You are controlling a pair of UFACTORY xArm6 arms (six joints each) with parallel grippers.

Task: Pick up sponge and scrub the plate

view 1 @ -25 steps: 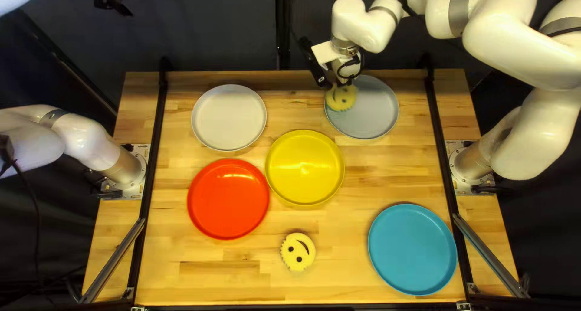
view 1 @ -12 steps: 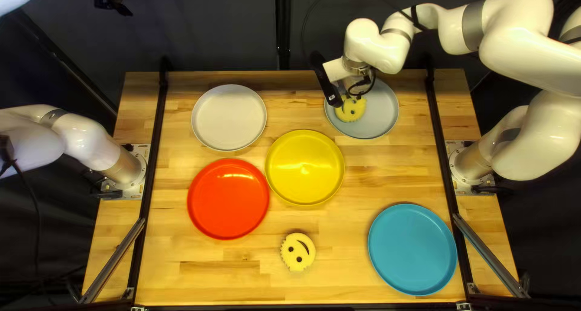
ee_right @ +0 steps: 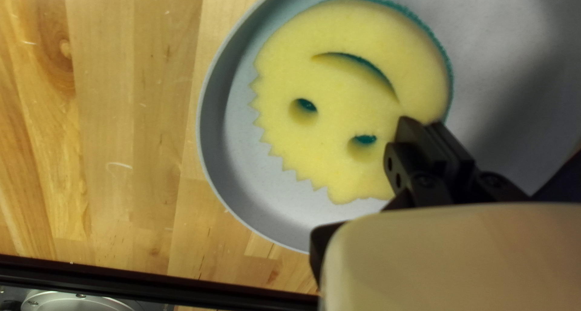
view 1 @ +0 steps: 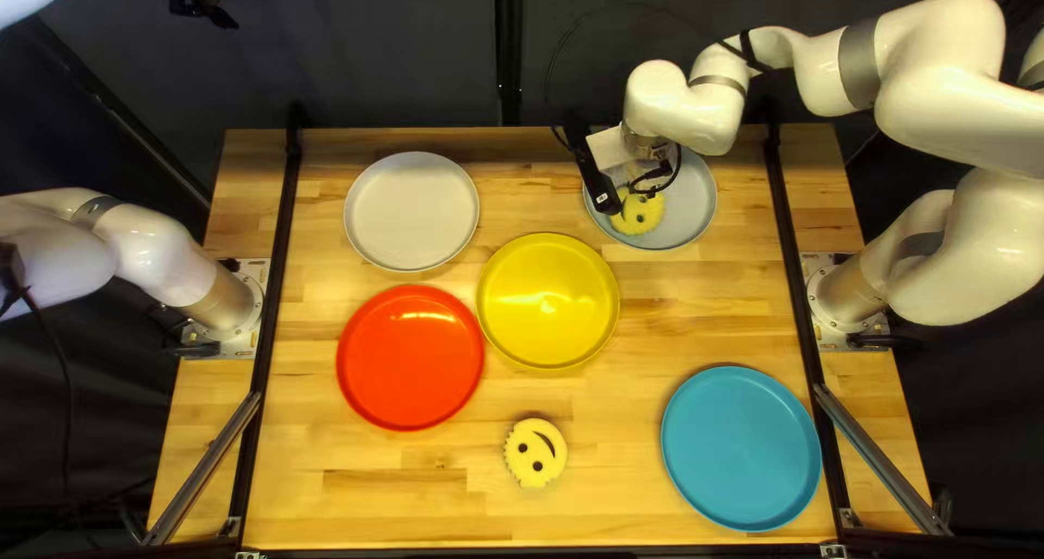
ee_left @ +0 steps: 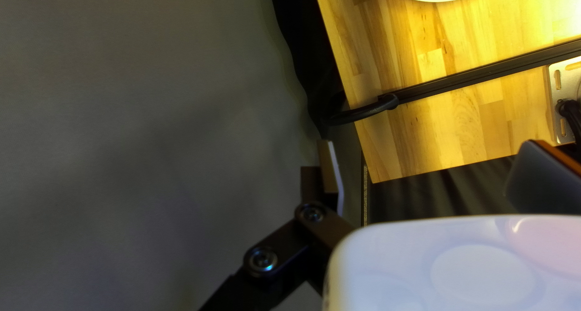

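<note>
Right gripper (view 1: 624, 193): fingers nearly together, pinching the rim of the yellow smiley-face sponge (ee_right: 357, 75), which lies inside the light grey plate (ee_right: 508, 51), green backing showing along its edge. Left gripper (view 1: 202, 10): fingers spread wide, raised beyond the table's (view 1: 326, 494) far edge.

You have a top left view looking down aslant from above the wooden table's (view 1: 435, 505) near edge; your right wrist view peers down closely at the round grey plate (ee_right: 508, 57) (the top view shares it). Your left wrist view, farther off, looks past the table's far left corner, which the top view shares, toward the dark curtain (ee_left: 151, 105).
</note>
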